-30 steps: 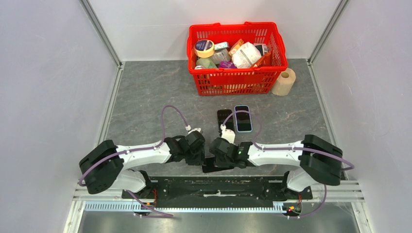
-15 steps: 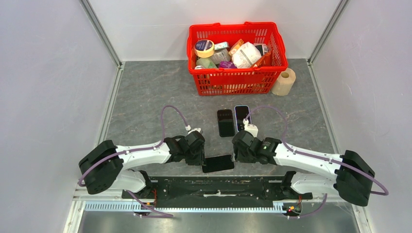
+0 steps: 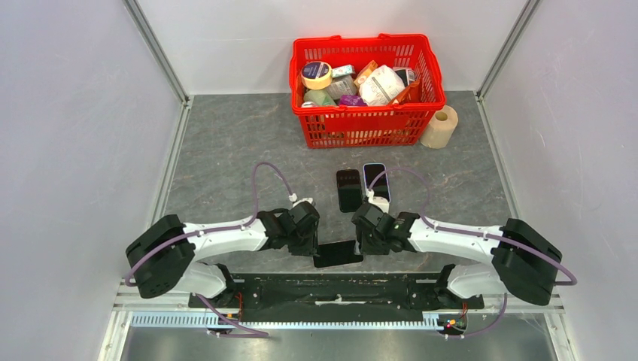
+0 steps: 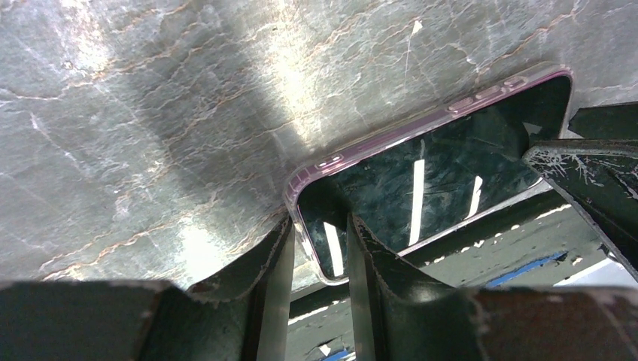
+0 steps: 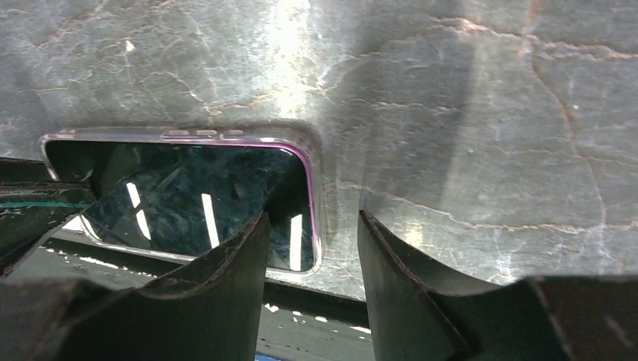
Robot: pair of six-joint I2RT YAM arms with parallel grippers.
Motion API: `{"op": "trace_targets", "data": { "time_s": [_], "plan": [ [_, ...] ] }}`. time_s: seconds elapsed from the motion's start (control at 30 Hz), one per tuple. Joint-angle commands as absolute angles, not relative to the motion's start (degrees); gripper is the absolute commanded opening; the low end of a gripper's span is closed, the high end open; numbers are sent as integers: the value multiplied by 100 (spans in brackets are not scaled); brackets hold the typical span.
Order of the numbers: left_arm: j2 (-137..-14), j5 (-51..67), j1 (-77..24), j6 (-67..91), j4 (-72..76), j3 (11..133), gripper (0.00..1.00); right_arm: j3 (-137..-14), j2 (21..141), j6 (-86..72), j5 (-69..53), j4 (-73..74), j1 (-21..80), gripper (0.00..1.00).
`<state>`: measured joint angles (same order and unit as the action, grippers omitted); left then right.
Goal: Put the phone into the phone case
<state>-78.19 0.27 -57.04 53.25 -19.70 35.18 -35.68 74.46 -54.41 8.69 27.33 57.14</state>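
one phone (image 4: 436, 173) end in left claw (image 4: 319, 221); right claw (image 5: 313, 215) open

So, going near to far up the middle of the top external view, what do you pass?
First the black-screened phone in a clear pink-tinged case → bare black phone lying flat → red plastic basket full of goods.

Table (image 3: 226, 150): grey stone pattern, pale and rust veins. Basket (image 3: 366, 129): red, grid-mesh walls. Phone (image 4: 451, 173): glossy black screen, white streak reflections. Phone case (image 4: 481, 96): clear, pink-violet rim. Left tool (image 4: 320, 226) and right tool (image 5: 313, 222): black, scuffed pale. Arms (image 3: 226, 239): white links, black joints, purple cables. Paper roll (image 3: 441, 126): beige. Second phone (image 3: 348, 189): black. Third phone (image 3: 371, 171): dark screen, pale blue edge.
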Motion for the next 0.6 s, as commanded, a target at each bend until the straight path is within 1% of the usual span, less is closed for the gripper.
{"op": "trace_targets", "data": {
  "time_s": [0.0, 0.13, 0.27, 0.4, 0.5, 0.53, 0.57],
  "plan": [
    [-8312, -155, -5730, 5112, -1876, 3407, 38, -3498, 7706, -5423, 800, 2428, 5695, 52],
    [-8515, -97, -5730, 5071, -1816, 3445, 38, -3498, 8017, -5438, 787, 2296, 5704, 49],
    [-8741, -26, -5737, 5087, -1651, 3468, 37, -3498, 8391, -5501, 822, 2157, 5753, 41],
    [-9035, 165, -5796, 5157, -1441, 3502, 36, -3561, 8888, -5690, 887, 1971, 6040, 26],
    [-9201, 184, -5864, 5209, -1358, 3546, 35, -3712, 9342, -5795, 931, 1962, 6252, 12],
    [-9228, 182, -5876, 5227, -1346, 3555, 34, -3726, 9401, -5816, 931, 1966, 6266, 8],
    [-9234, 180, -5878, 5238, -1344, 3555, 34, -3721, 9398, -5833, 943, 1974, 6266, 7]
  ]
}}
